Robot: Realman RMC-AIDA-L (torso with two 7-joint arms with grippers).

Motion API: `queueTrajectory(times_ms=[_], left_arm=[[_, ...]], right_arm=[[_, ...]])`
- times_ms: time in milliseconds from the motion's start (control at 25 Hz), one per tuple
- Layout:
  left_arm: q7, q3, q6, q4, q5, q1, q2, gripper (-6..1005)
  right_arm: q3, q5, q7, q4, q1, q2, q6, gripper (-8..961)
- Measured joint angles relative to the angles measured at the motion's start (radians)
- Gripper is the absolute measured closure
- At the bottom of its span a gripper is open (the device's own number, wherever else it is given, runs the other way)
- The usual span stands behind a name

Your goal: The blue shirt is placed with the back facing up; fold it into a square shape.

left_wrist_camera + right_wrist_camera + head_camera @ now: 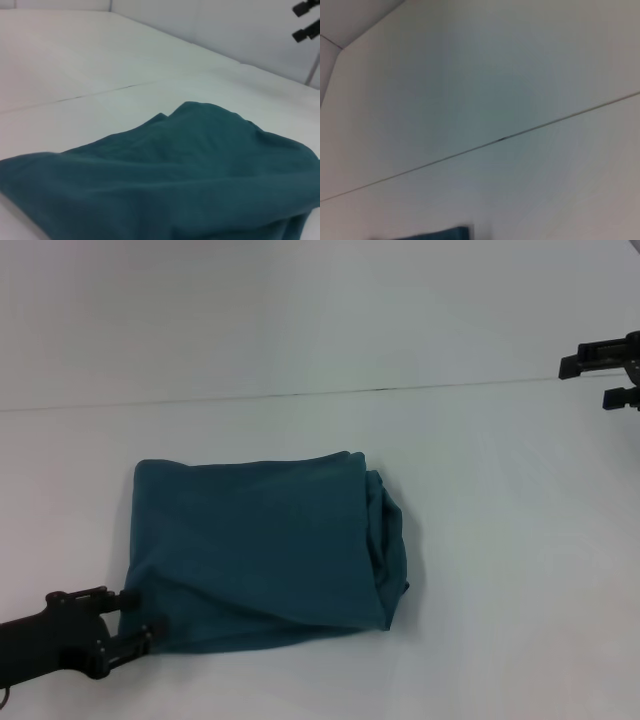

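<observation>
The blue shirt [265,550] lies on the white table, folded into a rough square with bunched layers along its right side. My left gripper [138,617] sits at the shirt's near left corner. Its fingers [108,596] stand apart, open, their tips against the cloth edge. The left wrist view looks low across the shirt [190,175]. My right gripper [593,380] hangs open at the far right, well away from the shirt, and also shows in the left wrist view as the right gripper [306,20]. A sliver of the shirt [442,233] shows in the right wrist view.
A white table [500,540] carries the shirt. A thin seam [380,390] runs across it behind the shirt, with a white surface beyond.
</observation>
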Motion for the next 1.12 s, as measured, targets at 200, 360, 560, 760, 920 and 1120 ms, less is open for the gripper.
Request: queueTrajectory(times_ms=[200,360,560,760,920,1120], left_arm=[[0.012,0.026,-0.027,-0.005,0.000,-0.002,-0.001,416],[0.014,0.030,-0.034,-0.010,-0.006,-0.003,-0.001,370],[-0.018,0.018,-0.007,-0.006,-0.020,-0.003,-0.001,312],[-0.327,-0.122,0.088,0.023,-0.097,-0.017,0.023,308],[-0.546,-0.229,0.162,0.029,-0.116,-0.042,0.052,317],[-0.719,-0.253,0.199,0.036,-0.128,-0.055,0.065,327]], right_arm=[[0.000,0.000,0.000,0.001,0.001,0.001,-0.002,13],[0.000,0.000,-0.001,0.001,0.001,0.001,-0.005,13],[-0.005,0.000,0.002,0.003,0.006,0.003,-0.012,12],[-0.055,0.000,-0.006,0.054,0.046,0.023,-0.094,12],[-0.111,0.000,-0.026,0.129,0.099,0.054,-0.110,12],[-0.145,0.000,-0.037,0.194,0.153,0.096,-0.083,13]])
